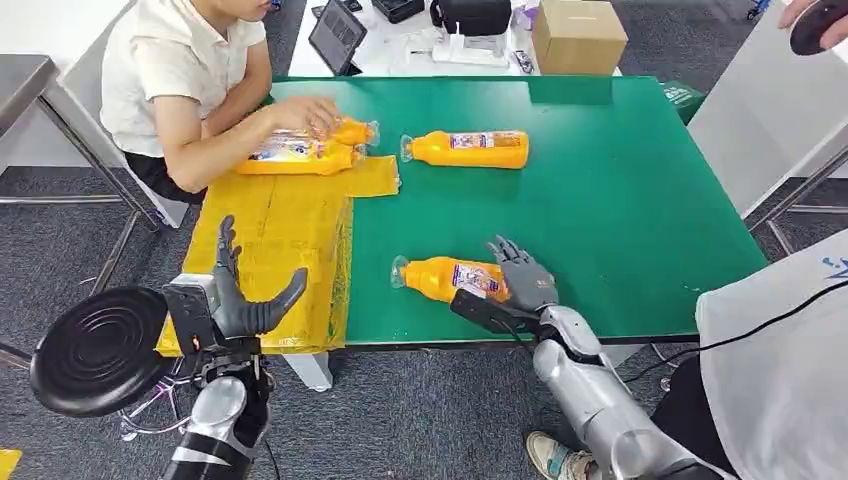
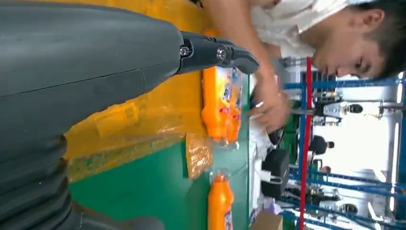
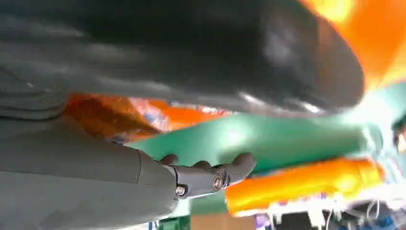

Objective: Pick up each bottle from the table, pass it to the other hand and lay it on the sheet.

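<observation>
From the head view, the nearest orange plastic bottle with a printed label [image 1: 447, 278] lies on its side on the green counter [image 1: 620, 200], close to the near edge; its long axis runs left to right, cap end toward the yellow sheet [image 1: 280, 245]; the right hand [image 1: 522, 278] rests over its bottom end, fingers spread on top, and I judge the grip is not yet closed; the left hand [image 1: 240, 295] hovers upright over the near part of the sheet, fingers apart, holding nothing, so the right hand is clearly the nearer; a second orange bottle [image 1: 468, 148] lies farther back on the counter, well apart; a person in a white shirt [image 1: 180, 70] holds a hand in the air above two more orange bottles [image 1: 300, 152] at the far end of the sheet, which may stand in the way of laying.

From the left wrist view, the left hand's dark fingers [image 2: 215, 51] are extended and empty; the person's hand [image 2: 270, 108] is in the air, clear of the bottles on the sheet.

From the right wrist view, the picture is blurred; a grey thumb lies close over orange plastic [image 3: 143, 112]; whether it pinches I cannot tell.
</observation>
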